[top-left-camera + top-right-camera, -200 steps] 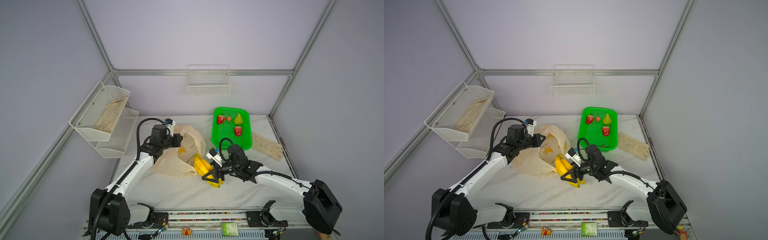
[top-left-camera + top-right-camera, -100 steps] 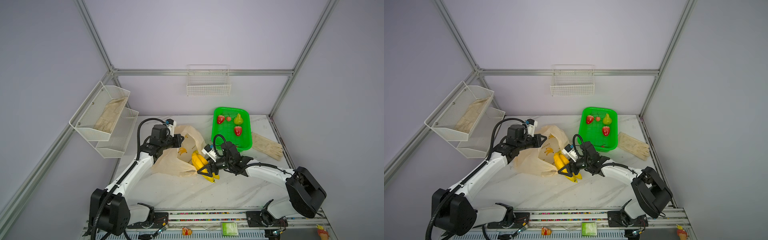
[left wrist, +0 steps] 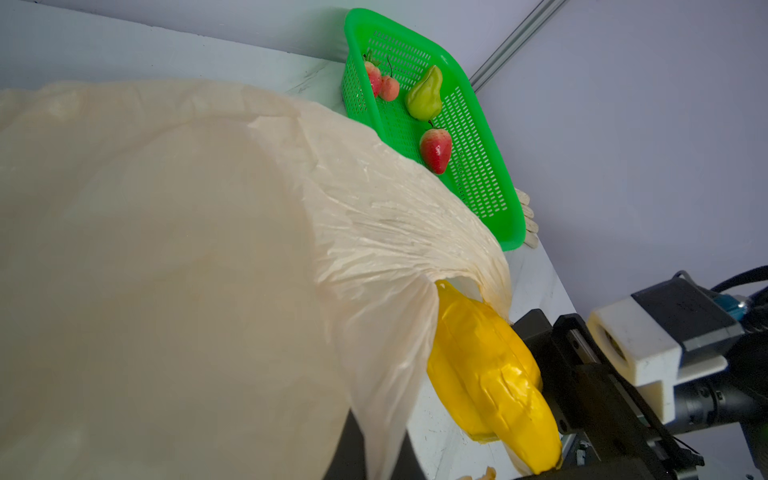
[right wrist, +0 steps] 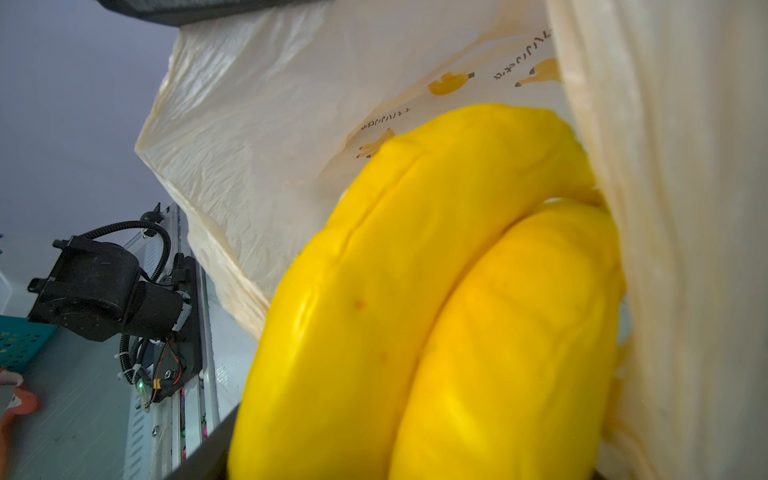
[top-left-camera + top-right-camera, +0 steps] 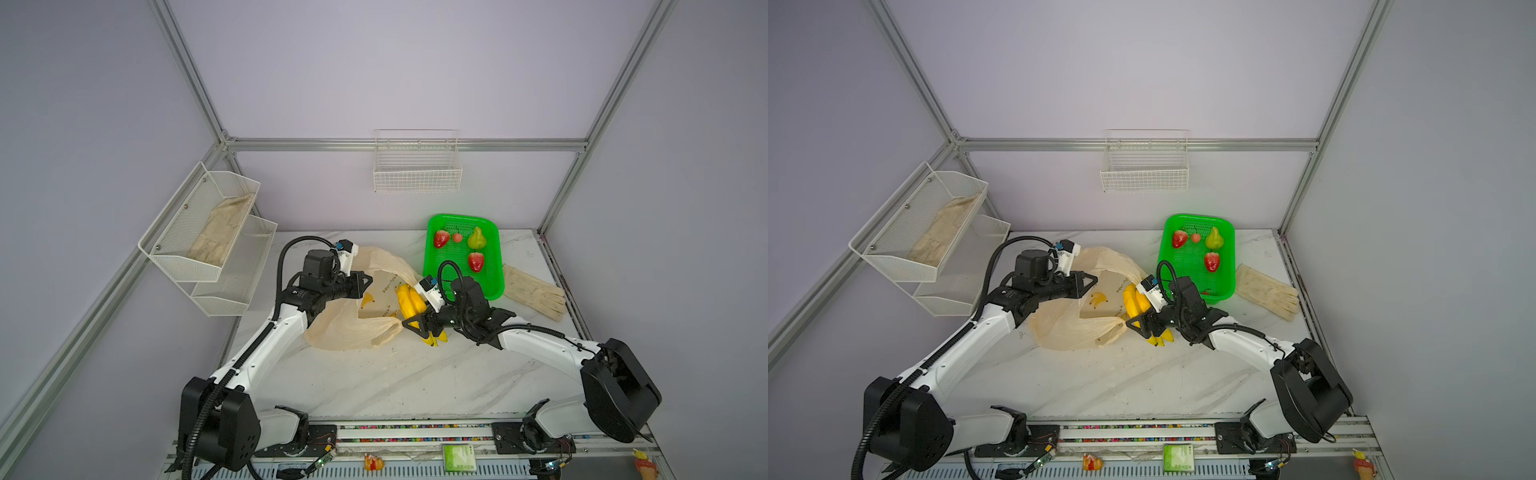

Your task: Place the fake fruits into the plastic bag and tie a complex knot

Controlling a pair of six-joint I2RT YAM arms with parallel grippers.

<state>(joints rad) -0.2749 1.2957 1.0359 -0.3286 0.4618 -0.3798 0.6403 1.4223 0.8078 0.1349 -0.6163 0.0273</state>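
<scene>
Right gripper (image 5: 424,328) is grasping the banana bunch (image 5: 409,301). Its jaws are spread wide across the lower end and the banana tips poke out past the fingers. It sits just off the corner of the green basket (image 5: 453,270) nearest the robot, on the side facing the bag. We read the low grip as deliberate: it leaves the top of the bunch free to go in first. In the right wrist view the bunch's upper end is already inside the bag mouth, with printed film behind it.

Left gripper (image 5: 366,279) is clamped shut, and it looks pinched on the upper rim of the plastic bag (image 5: 349,328). It is on the bag's far side from the basket. We judge it's lifting that rim so the mouth gapes toward the basket and the bunch can slide in. In the left wrist view the raised film fills most of the frame.

The bag lies on the table (image 5: 395,374) just beside the basket. Nothing is tied.

Inside the basket are two strawberries (image 5: 441,238), the cherry (image 5: 457,237) and the pear (image 5: 476,237), all waiting their turn. A glove (image 5: 534,293) lies on the basket's other side, unused.

We judge the task is at an early stage, with the first fruit going in.
</scene>
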